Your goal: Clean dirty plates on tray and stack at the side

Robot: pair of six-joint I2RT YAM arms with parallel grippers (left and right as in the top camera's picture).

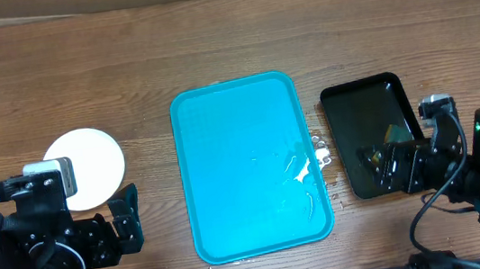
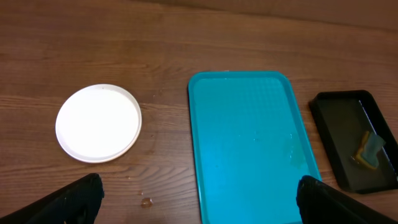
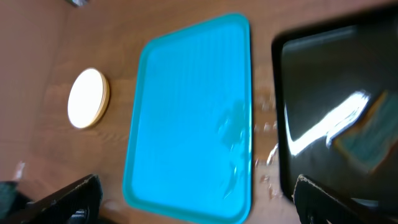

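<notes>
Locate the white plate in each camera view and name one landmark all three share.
Overhead: the white plate sits at left on the table, its lower-left edge hidden by the left arm.
Left wrist: the white plate lies left of centre, fully visible.
Right wrist: the white plate appears small at the far left.
Shared landmark: the turquoise tray, right of the plate in every view.
</notes>
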